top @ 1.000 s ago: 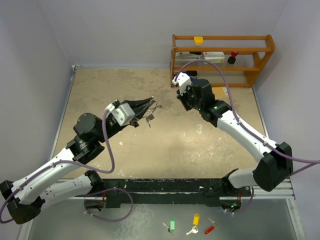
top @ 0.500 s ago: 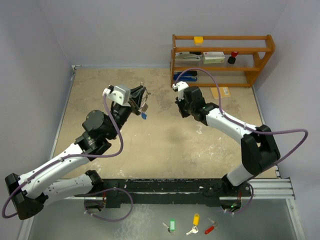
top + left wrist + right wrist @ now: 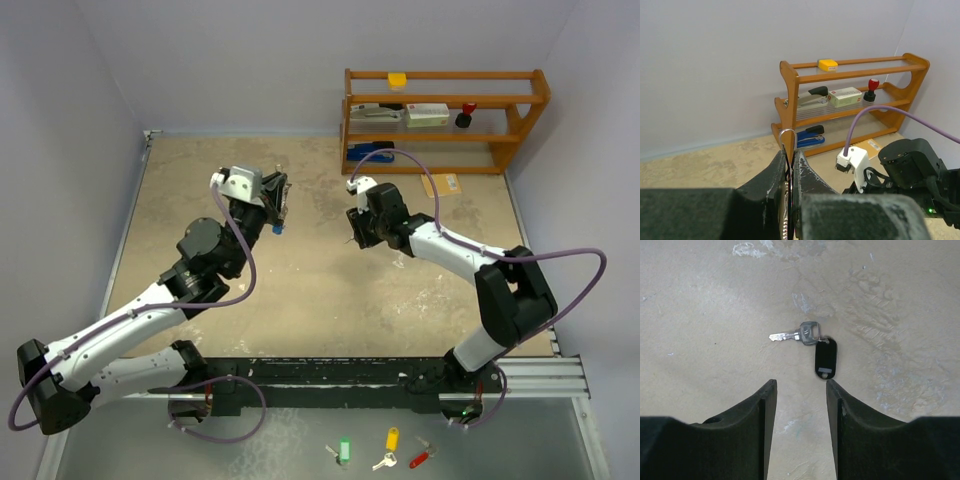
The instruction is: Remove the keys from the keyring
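Hiding most of keyring (image 3: 786, 134) — left gripper (image 3: 790, 155)

Plain pale grey-purple walls (image 3: 250, 60) all round, no marks. The flat sandy-brown table top (image 3: 330, 300) has worn whitish patches. Back right, by the wall, stands an orange-brown wooden rack w/ 3 shelves (image 3: 470, 75). Top shelf: small yellow block (image 3: 397, 79). Mid shelf: grey stapler (image 3: 372, 112), white box (image 3: 427, 113), red-topped black stamp (image 3: 466, 115). Bottom: blue stapler (image 3: 809, 136). A long black metal rail (image 3: 330, 372) runs along the near edge. Light is soft & even.
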Motion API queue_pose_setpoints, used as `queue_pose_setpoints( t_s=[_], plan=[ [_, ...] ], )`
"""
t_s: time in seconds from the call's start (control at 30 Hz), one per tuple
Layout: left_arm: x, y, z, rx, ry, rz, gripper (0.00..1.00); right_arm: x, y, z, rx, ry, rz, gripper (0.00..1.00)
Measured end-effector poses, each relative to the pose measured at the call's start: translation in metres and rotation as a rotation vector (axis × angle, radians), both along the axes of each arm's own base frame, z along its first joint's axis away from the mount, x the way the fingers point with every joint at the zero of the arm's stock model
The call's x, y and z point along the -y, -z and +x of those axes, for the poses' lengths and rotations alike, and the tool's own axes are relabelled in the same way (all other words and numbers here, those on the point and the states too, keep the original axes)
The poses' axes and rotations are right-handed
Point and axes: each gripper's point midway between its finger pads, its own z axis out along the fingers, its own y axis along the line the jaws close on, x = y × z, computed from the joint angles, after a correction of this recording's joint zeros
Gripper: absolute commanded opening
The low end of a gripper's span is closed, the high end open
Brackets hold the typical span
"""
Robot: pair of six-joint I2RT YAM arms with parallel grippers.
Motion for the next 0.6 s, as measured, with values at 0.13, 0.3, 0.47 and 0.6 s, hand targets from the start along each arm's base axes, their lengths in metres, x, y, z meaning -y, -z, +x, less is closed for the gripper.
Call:
queue_pose_setpoints(
  t_s=[0.13,0.3,0.47,0.6],
  plan=[
    [-0.001,0.001,0.001,-0.004,-0.01,-0.002,0.0,-0.003,-0.01,0.003,0.046,-0.006,0.027,0.49],
    [0.0,-0.003,0.0,0.008,-0.001,-0.012,0.0,-0.013,-0.073,-0.009,0.234,-0.062,0.214,0.58],
    [0.01,-0.007,-0.004,0.031,0.058,-0.039,0.0,-0.037,-0.158,-0.026,0.444,-0.172,0.488,0.58],
    [0.018,-0.009,-0.006,0.043,0.099,-0.057,0.0,-0.061,-0.184,-0.04,0.453,-0.291,0.626,0.59]
  ],
)
